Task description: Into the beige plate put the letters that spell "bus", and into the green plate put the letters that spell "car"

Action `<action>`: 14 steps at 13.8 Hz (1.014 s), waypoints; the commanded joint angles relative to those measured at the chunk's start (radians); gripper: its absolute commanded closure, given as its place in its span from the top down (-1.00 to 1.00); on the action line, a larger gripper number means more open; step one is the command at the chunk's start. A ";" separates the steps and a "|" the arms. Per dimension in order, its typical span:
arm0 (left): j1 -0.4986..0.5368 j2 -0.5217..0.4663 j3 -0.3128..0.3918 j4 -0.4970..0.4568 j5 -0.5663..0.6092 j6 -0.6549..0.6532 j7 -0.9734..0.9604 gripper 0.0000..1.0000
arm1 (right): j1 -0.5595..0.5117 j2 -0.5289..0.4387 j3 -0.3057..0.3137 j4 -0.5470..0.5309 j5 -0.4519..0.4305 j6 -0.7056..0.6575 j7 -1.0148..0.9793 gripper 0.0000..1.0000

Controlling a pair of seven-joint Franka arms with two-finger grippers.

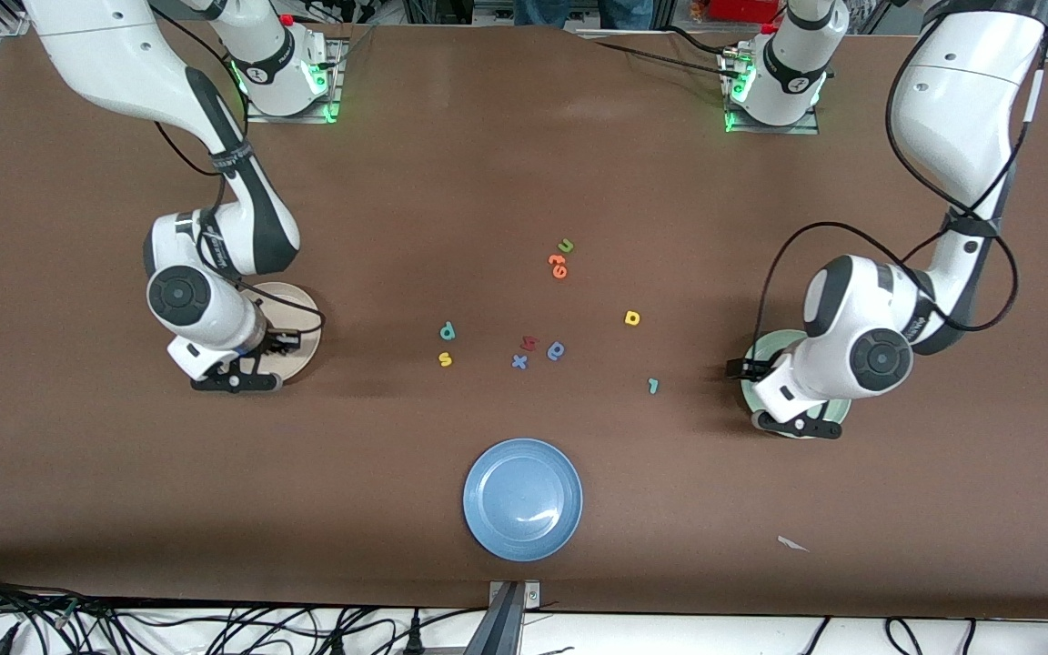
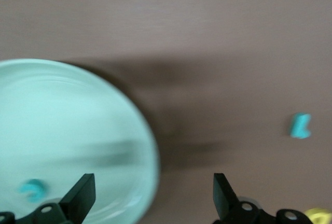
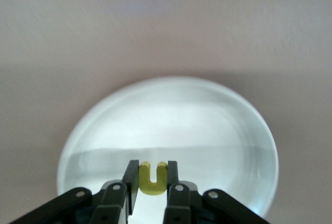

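Yellow foam, the u (image 3: 152, 179) is pinched between the closed fingers of the right gripper (image 3: 151, 182) over the beige plate (image 3: 218, 125), which lies toward the right arm's end of the table. The teal c (image 2: 32, 189) lies in the green plate (image 2: 62, 125) at the left arm's end, under the left gripper (image 2: 153, 195), whose fingers stand wide apart and hold nothing. 4 more task letters lie on the table between the 2 plates: teal b (image 1: 447, 331), yellow s (image 1: 445, 359), yellow a (image 1: 632, 317) and teal r (image 1: 652, 386).

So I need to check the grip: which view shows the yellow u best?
The right wrist view: the yellow u sits pinched in the right claw over the beige plate. In the front view the arm hides it; the left wrist view misses it.
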 commanded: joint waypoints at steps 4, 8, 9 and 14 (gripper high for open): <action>-0.048 -0.103 -0.085 -0.273 -0.011 0.285 -0.274 1.00 | 0.004 -0.053 -0.009 -0.075 -0.005 0.003 0.001 0.88; -0.165 -0.113 -0.085 -0.303 0.097 0.288 -0.481 0.93 | 0.020 -0.047 0.075 0.031 -0.002 0.003 0.161 0.86; -0.173 -0.107 -0.086 -0.303 0.127 0.288 -0.520 0.90 | 0.033 -0.026 0.092 0.068 -0.003 0.003 0.224 0.86; -0.209 -0.073 -0.086 -0.303 0.142 0.288 -0.551 0.58 | 0.078 0.141 0.216 0.282 0.066 0.006 0.288 0.88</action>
